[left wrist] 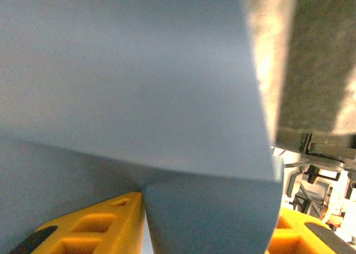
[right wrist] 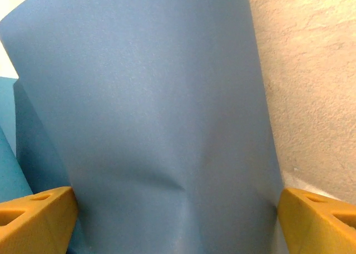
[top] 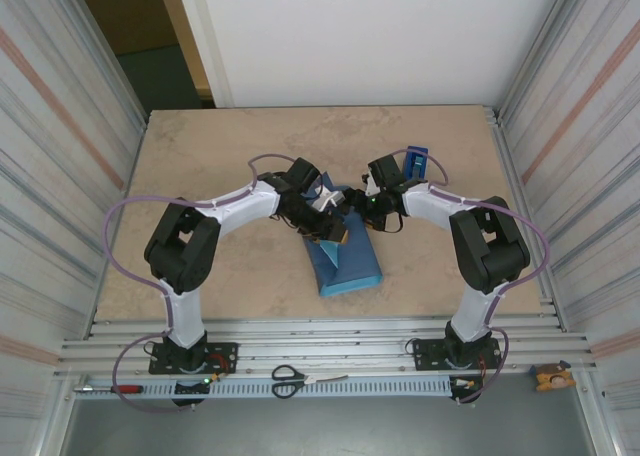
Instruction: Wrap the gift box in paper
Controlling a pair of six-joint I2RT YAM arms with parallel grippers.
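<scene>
Currently both your grippers meet over the middle of the worktop [top: 200, 146], at the far end of the paper [top: 350, 266].

Paper: folded into a blue bundle at the worktop's centre, running from the grippers toward the near edge. It lies flat there and rises where the fingers are.

Left gripper [top: 332, 221]: your wrist view puts it [left wrist: 211, 226] partway open. A yellow finger [left wrist: 94, 226] sits on each side of a fold of paper [left wrist: 139, 87], which fills the gap between them. You cannot tell whether the fingers press on it.

Right gripper [top: 362, 214]: spread wide in its own view [right wrist: 175, 220], fingers [right wrist: 314, 215] at the two lower corners. A curved sheet of paper [right wrist: 156, 126] bulges between them, with bare worktop to its right.

Gift box: you cannot make it out; paper and grippers cover that spot.

Blue tape dispenser [top: 416, 162]: just beyond the right wrist, toward the far right of the worktop.

Scissors [top: 289, 380]: on the metal rail at the near edge, between the arm bases.
</scene>
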